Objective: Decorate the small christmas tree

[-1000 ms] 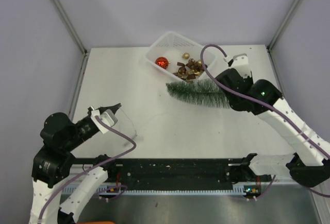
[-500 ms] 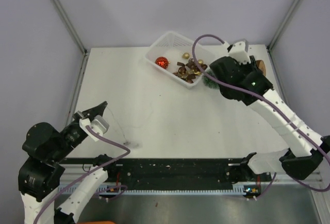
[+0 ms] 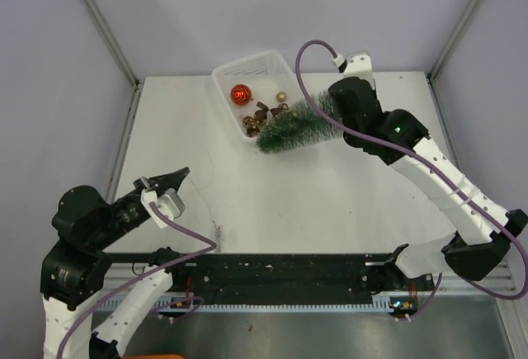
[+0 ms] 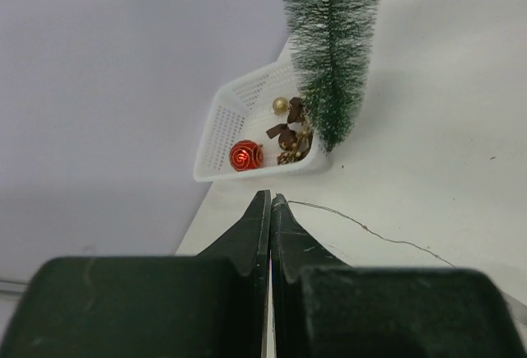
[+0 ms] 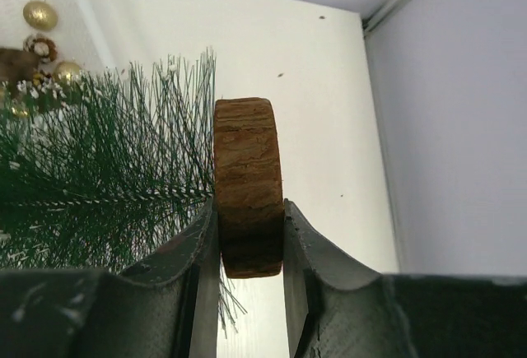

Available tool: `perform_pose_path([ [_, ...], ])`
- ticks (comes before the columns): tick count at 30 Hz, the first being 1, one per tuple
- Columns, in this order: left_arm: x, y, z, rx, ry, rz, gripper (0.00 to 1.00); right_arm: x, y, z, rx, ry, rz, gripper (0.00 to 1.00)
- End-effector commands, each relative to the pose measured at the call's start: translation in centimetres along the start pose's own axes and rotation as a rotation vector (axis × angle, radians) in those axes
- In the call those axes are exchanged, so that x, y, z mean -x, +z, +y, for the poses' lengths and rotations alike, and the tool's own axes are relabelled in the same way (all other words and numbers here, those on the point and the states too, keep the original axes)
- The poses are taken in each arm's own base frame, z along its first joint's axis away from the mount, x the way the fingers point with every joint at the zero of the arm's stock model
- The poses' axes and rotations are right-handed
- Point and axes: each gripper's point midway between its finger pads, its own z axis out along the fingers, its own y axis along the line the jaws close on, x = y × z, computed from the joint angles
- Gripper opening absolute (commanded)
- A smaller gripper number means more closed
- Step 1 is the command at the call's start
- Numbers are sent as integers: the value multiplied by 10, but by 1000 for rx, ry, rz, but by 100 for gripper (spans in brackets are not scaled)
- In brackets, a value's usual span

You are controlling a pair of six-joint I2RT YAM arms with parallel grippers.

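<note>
Top external view: over the last second the slim, dark green frosted small christmas tree (image 3: pixel 293 126) has been swung round in the right end effector (image 3: pixel 337 110). The white plastic mesh basket (image 3: pixel 221 87) with its red bauble (image 3: pixel 240 93) has slid left and turned. The tree's tip now meets the basket's near corner. I judge the tree is being stood up, so decorating has not begun. In the right wrist view the fingers are partly apart, clamped on both faces of the round brown wooden disc base (image 5: pixel 247 169). The left end effector (image 4: pixel 270 210) is fully closed on a thin string, over the table's near left.
</note>
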Motion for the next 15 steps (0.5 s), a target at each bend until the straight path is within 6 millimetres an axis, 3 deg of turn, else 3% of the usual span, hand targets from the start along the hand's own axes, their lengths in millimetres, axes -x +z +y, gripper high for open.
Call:
perform_pose_path([
  [1,4,19,7,-19,55,-46,0,29,-15,10,106,188,-104,0],
  [6,1,30,5,-40,60,-66,0,9,-24,-7,93,143,-61,0],
  [12,13,40,11,-34,11,-127,0,-48,-13,6,78,119,45,0],
  [15,20,40,14,-36,-7,-145,0,-60,-14,18,128,152,81,0],
])
